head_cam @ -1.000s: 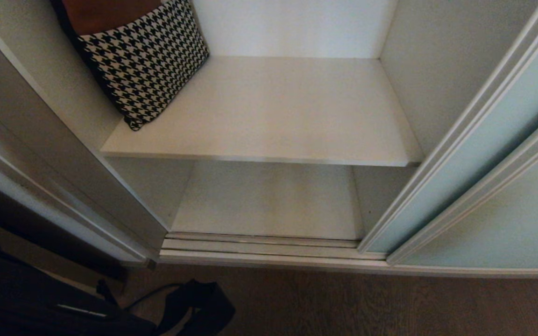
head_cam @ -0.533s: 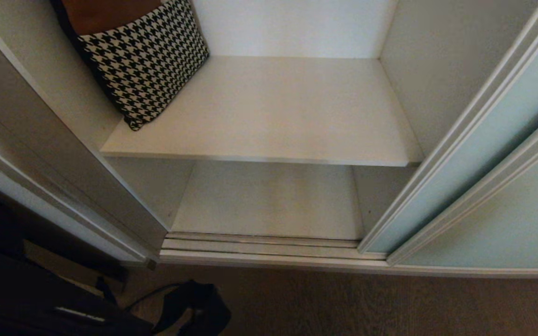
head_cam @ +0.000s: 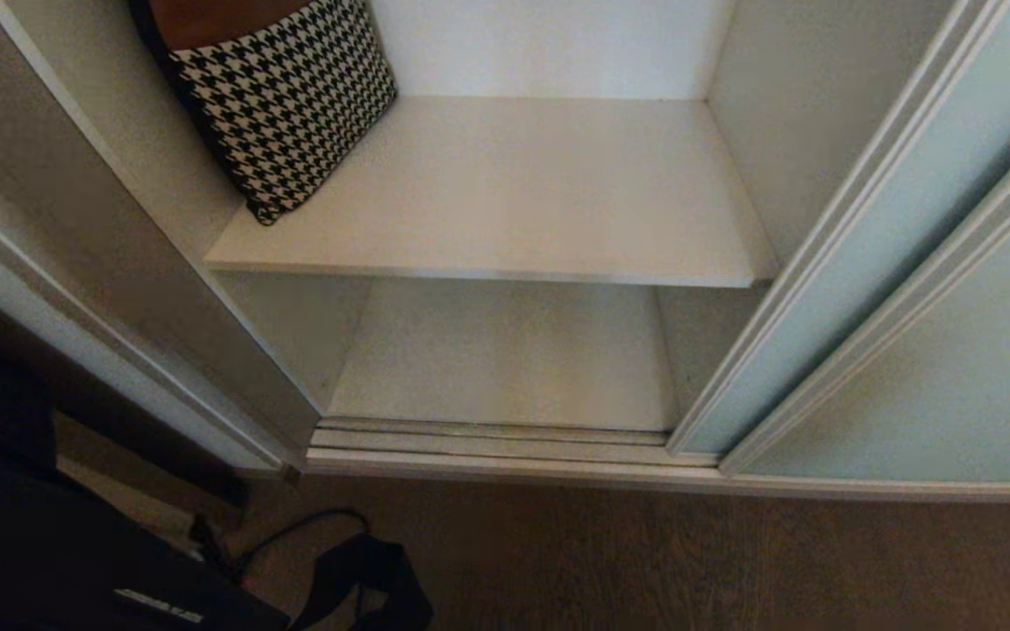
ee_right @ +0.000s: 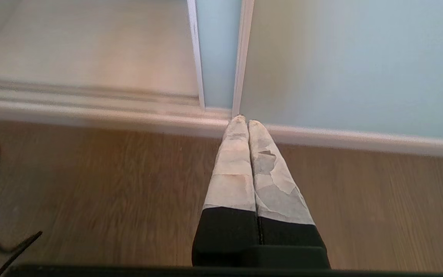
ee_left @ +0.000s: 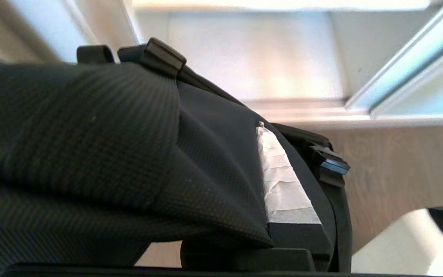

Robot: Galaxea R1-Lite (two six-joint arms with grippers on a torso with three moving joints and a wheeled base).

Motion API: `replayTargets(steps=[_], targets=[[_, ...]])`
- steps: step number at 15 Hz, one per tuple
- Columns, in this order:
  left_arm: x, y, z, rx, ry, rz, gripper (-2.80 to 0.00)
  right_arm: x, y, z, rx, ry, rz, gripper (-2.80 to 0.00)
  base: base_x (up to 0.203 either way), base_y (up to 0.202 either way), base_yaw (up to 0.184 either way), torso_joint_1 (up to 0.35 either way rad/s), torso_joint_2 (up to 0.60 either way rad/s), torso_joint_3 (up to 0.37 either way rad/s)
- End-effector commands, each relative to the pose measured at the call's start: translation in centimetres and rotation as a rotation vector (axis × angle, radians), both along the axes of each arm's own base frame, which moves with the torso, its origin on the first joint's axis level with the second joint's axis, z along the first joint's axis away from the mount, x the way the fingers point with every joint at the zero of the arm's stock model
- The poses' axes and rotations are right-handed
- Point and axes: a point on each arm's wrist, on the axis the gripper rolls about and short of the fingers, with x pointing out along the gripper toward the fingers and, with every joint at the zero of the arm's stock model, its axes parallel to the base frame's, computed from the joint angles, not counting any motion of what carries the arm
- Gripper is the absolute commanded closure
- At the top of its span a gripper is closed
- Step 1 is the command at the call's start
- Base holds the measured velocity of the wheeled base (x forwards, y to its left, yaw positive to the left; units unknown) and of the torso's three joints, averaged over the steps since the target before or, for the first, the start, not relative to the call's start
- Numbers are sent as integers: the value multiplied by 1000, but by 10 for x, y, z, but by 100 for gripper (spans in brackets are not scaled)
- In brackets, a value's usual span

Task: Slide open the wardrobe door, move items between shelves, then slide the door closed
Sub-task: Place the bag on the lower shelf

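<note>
Soft black fabric bag point(ee_left: 110, 154) hangs pinched in the left gripper's point(ee_left: 283, 231) closed fingers; I'd lift it clear over the plain white shelf's point(head_cam: 487, 273) front edge before releasing.

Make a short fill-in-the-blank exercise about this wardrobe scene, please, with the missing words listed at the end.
1. The left gripper is shut on the black ____.
2. The houndstooth cushion leans in the ____ corner of the upper shelf.
3. The lower shelf has ____ on it.
4. The right gripper, fingers together, hangs above the ____ floor.

Missing words: bag; left; nothing; wooden
</note>
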Motion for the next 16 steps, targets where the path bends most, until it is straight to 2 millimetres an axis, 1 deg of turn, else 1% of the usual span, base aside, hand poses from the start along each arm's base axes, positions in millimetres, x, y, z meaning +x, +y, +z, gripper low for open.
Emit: replayTargets(steps=[1, 4, 5, 8, 13, 16], targets=[[2, 0, 0, -1, 12, 1, 0, 0, 0, 0, 0, 0, 0, 0, -200, 0, 0, 4, 1, 5], [3, 0, -1, -9, 21, 1, 0, 0, 0, 0, 0, 0, 0, 0, -185, 0, -2, -1, 1, 2], [3, 0, -1, -13, 23, 6, 0, 0, 0, 0, 0, 0, 0, 0, -84, 0, -6, -1, -5, -1], [0, 0, -3, -13, 12, 9, 0, 0, 0, 0, 0, 1, 0, 0, 0, 0, 0, 0, 0, 0], [-1, 0, -7, -13, 15, 12, 0, 0, 0, 0, 0, -1, 0, 0, 0, 0, 0, 0, 0, 0], [0, 0, -10, -13, 28, 11, 0, 0, 0, 0, 0, 1, 0, 0, 0, 0, 0, 3, 2, -118]])
